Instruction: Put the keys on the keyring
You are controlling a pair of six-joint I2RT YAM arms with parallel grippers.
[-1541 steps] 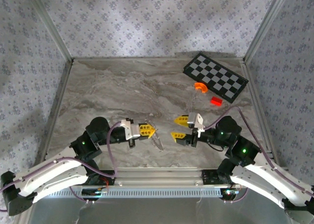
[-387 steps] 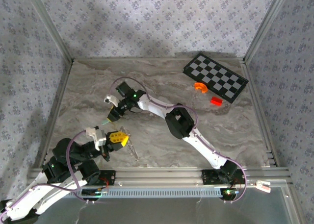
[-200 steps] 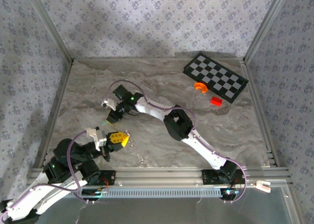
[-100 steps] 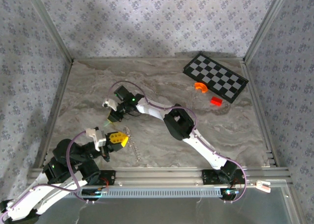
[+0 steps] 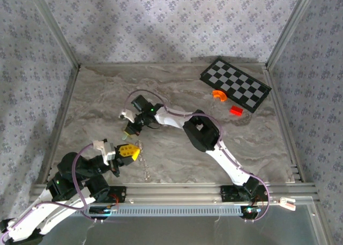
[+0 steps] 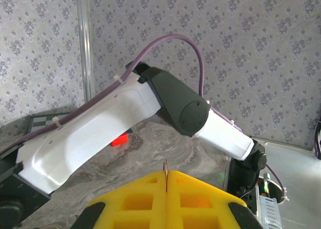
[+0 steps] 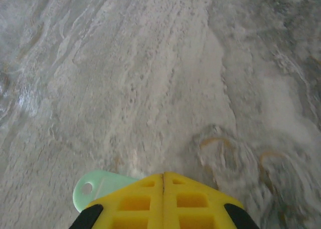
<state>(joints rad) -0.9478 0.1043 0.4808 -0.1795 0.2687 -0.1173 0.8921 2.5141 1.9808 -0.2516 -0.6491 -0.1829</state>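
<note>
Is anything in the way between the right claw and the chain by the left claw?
Nothing visible: bare marble tabletop lies between the right claw and the keyring chain, which trails from the tip of the left claw toward the near edge.

Yellow fingers (image 7: 131, 205) pressed together over marble tabletop (image 7: 150, 63) — a pale green tab (image 7: 98, 188) pokes out beneath, left.

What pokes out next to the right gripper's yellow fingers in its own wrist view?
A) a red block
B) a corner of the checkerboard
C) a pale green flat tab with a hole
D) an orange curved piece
C: in the right wrist view a pale green tab with a round hole near its end pokes out on the left of the right gripper, whose yellow fingers are closed together over the marbled table.
</note>
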